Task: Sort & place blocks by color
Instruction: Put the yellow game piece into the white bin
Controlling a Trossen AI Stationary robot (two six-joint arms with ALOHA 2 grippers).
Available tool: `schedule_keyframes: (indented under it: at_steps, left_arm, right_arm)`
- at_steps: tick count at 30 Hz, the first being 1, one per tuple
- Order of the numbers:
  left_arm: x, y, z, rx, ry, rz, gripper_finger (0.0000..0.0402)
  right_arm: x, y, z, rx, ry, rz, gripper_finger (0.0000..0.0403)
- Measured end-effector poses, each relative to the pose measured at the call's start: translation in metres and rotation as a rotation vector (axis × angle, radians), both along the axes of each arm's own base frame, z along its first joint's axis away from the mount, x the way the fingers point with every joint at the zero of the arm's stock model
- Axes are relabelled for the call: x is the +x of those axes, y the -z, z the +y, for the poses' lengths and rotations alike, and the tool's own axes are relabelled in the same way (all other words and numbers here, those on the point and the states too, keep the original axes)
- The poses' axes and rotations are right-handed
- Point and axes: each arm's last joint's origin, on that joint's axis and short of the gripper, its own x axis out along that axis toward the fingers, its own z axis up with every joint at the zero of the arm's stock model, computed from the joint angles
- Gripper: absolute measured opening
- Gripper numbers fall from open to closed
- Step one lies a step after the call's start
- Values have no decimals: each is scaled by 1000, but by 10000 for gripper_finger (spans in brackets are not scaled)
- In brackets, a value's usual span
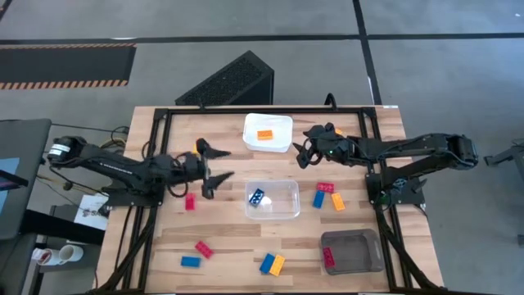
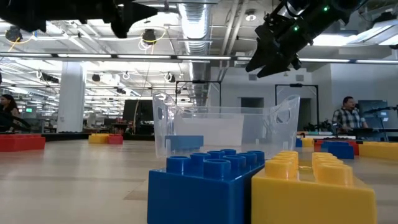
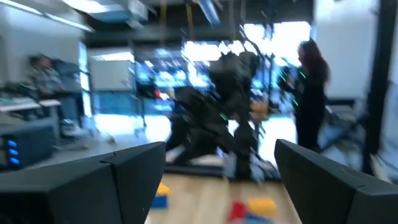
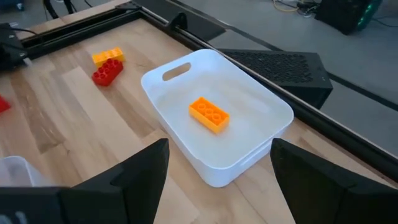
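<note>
White rectangular plastic tray [image 1: 278,124] holds one orange studded brick [image 1: 264,135]. Right gripper [image 1: 306,147], released, hovers just beside it. Left gripper [image 1: 219,162], released and empty, hovers farther off.

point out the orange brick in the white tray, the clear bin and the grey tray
orange studded plastic brick [image 4: 209,114], right wrist view, on its studded top
clear plastic bin [image 1: 286,205], high view, on its right wall
grey rectangular tray [image 1: 360,252], high view, on its bare floor
</note>
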Motion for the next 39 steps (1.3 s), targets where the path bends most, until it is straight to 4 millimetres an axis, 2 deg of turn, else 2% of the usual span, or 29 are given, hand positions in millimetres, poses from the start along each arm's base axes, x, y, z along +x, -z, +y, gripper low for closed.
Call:
schedule_keyframes:
  at_steps: [4,12,25,32,39]
  left_arm:
    - [-2,-2,10,-3,-60,-53,275]
    - [-1,4,28,-60,-129,-9,259]
    - [0,8,29,-90,-129,28,258]
    - [0,9,29,-104,-126,30,258]
    - [0,10,29,-106,-127,39,258]
  right_arm:
    - [-1,0,-3,1,53,-13,302]
    - [-6,1,-20,21,128,-11,302]
    - [-31,16,-59,199,237,97,302]
    - [-29,16,-56,200,219,105,302]
    - [-27,37,-68,262,286,188,302]
